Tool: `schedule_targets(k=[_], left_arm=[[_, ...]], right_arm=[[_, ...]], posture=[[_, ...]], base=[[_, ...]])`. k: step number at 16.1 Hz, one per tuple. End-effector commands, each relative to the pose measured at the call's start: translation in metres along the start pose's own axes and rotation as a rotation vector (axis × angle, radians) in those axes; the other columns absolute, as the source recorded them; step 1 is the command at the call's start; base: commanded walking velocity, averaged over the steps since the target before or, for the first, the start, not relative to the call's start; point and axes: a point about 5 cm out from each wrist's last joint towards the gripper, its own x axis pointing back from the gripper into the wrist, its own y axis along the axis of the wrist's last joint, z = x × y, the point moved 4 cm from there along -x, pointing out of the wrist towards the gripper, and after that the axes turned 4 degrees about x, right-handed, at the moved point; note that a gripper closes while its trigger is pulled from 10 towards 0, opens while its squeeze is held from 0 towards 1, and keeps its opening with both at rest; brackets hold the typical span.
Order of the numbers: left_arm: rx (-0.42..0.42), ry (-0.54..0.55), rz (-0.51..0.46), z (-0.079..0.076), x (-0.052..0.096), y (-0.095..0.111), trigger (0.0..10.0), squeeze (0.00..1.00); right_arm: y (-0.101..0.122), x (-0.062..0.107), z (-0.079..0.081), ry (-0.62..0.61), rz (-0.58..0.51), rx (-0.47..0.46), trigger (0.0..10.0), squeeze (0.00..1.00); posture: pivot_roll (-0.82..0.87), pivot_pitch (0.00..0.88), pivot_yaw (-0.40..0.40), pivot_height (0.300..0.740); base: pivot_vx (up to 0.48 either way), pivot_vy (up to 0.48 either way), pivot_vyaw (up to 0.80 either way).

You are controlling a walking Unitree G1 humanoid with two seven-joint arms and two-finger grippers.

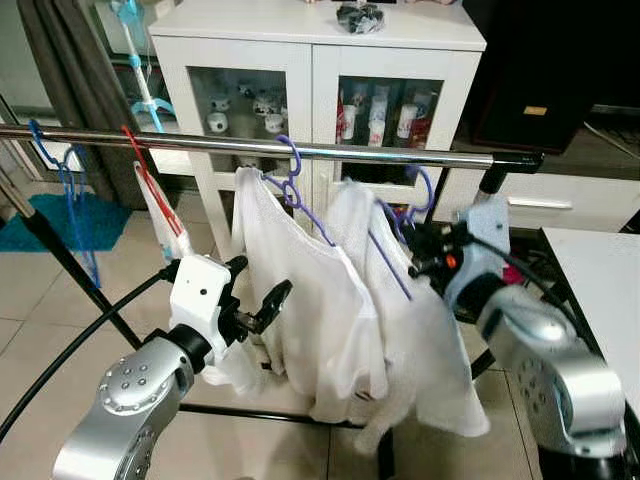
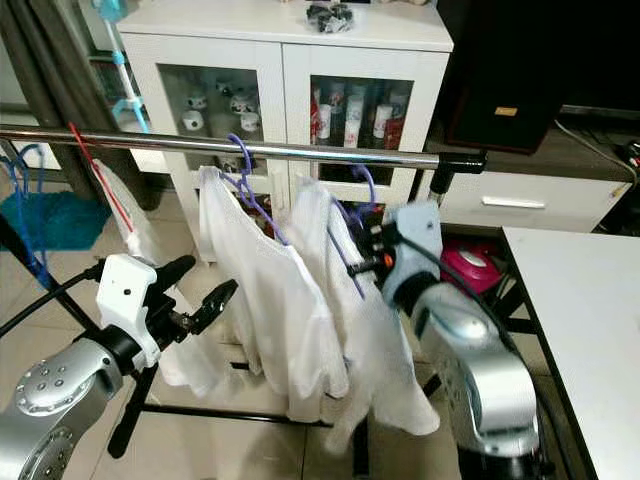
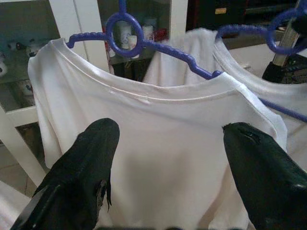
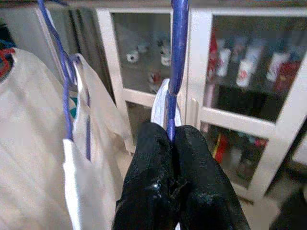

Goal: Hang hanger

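Pinching the purple hanger (image 4: 175,72) between its pressed-together fingers, my right gripper (image 4: 173,139) is holding it just under the metal rail (image 1: 300,150). Spread wide, my left gripper (image 3: 168,143) is facing a hung white shirt (image 3: 158,158).

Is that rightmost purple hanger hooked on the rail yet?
No: the purple hanger is still just under the rail, right gripper shut on it.
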Motion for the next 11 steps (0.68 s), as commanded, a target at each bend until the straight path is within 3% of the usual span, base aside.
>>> schedule_targets(k=[1,3,11], left_arm=[[-0.009,0.009,0.018,0.001,0.000,-0.002,10.0,0.00],[-0.013,0.006,0.022,0.001,0.001,-0.002,10.0,0.00],[-0.029,-0.016,0.027,0.001,-0.002,-0.001,10.0,0.00]], right_arm=[[0.009,0.005,-0.003,-0.024,-0.036,-0.003,10.0,0.00],[-0.001,0.007,-0.005,-0.066,-0.009,-0.064,10.0,0.00],[-0.002,0.006,-0.003,-0.076,-0.003,-0.094,10.0,0.00]], posture=[[-0.12,0.000,0.009,0.740],[-0.12,0.000,0.010,0.740],[-0.12,0.000,0.010,0.740]], base=[[-0.266,0.000,0.00],[-0.283,0.000,0.00],[-0.282,0.000,-0.80]])
